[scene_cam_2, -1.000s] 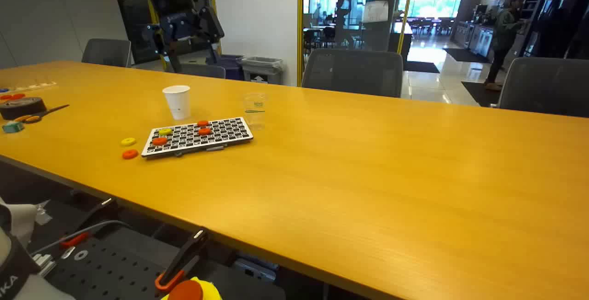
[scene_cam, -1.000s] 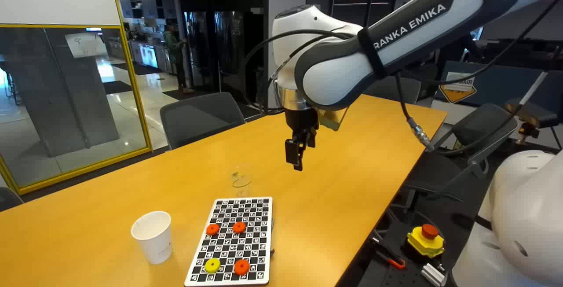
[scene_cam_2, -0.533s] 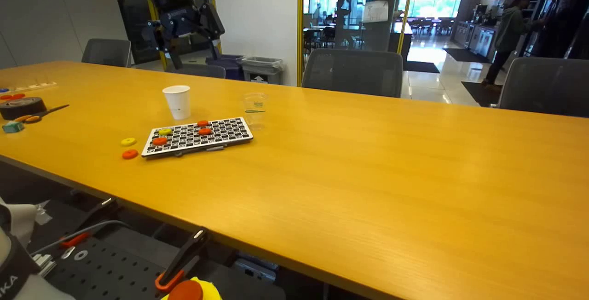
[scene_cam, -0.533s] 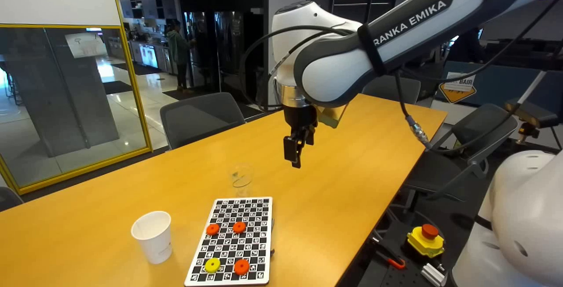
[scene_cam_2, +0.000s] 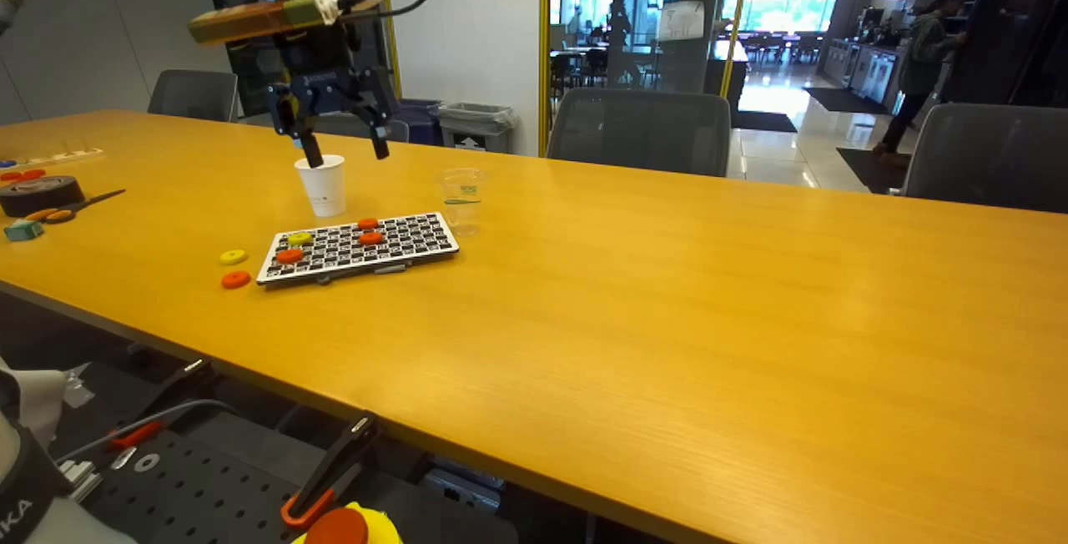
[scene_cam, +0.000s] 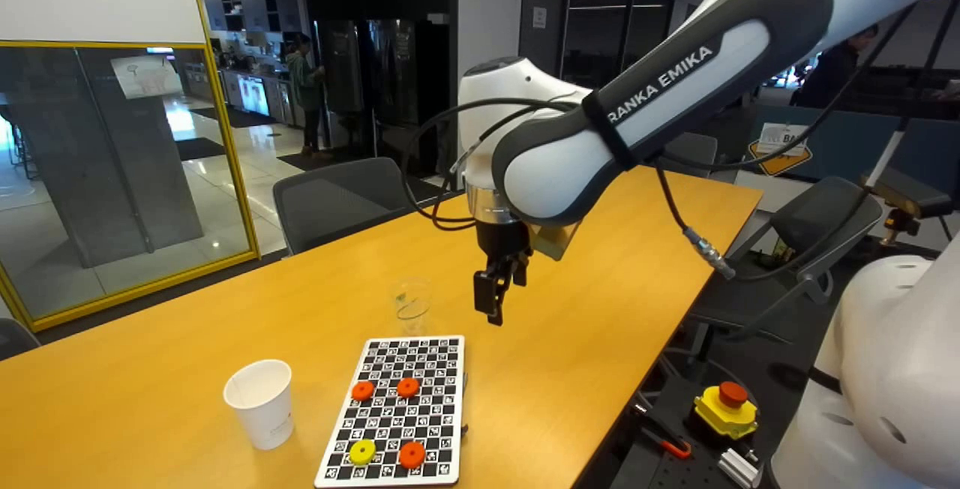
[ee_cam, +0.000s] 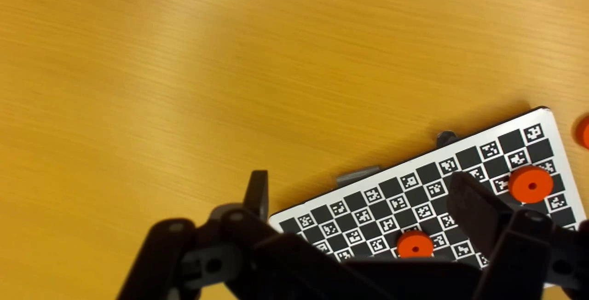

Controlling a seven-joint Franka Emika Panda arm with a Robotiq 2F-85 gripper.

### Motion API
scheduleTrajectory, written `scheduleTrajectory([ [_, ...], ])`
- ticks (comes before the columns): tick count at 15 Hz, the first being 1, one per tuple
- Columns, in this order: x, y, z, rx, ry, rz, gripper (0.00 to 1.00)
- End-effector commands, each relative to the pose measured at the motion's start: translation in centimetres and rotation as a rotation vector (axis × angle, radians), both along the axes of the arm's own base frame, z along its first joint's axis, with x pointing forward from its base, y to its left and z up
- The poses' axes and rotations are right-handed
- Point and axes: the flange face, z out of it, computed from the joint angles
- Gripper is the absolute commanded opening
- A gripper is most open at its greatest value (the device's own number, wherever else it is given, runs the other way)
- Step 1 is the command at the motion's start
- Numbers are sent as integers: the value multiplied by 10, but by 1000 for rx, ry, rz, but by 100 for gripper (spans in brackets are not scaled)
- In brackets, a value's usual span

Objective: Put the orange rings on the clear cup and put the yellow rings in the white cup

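Three orange rings [scene_cam: 408, 387] and one of the yellow rings [scene_cam: 362, 452] lie flat on the checkered board. On the table beside the board, in an exterior view, are another orange ring [scene_cam_2: 235, 279] and a yellow ring [scene_cam_2: 233, 257]. The white cup [scene_cam: 260, 403] stands upright near one long side of the board. By the board's short end is the clear cup [scene_cam_2: 462, 193], faint but upright. My gripper [scene_cam_2: 347, 153] hangs above the table, jaws wide apart, nothing held. In the wrist view the gripper [ee_cam: 359, 175] looks down over the board, with an orange ring [ee_cam: 415, 244] seen between its fingers.
The checkered board [scene_cam_2: 409, 235] is slightly raised, with clips along one edge. A dark tape roll [scene_cam_2: 40, 193], scissors [scene_cam_2: 79, 209], a green block [scene_cam_2: 23, 230] and a pegged strip [scene_cam_2: 71, 157] lie at the table's far end. Chairs [scene_cam: 341, 200] line one side.
My gripper rose a touch, then came down closer to the table and shifted a little toward the board, staying open. Rings, cups and board have kept their places.
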Motion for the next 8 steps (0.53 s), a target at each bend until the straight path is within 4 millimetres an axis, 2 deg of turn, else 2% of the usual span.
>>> scheduleTrajectory([
  [1,20,15,-46,88,16,-31,100],
  [5,46,28,-89,158,11,-90,100],
  [8,69,38,-101,192,-4,-120,100],
])
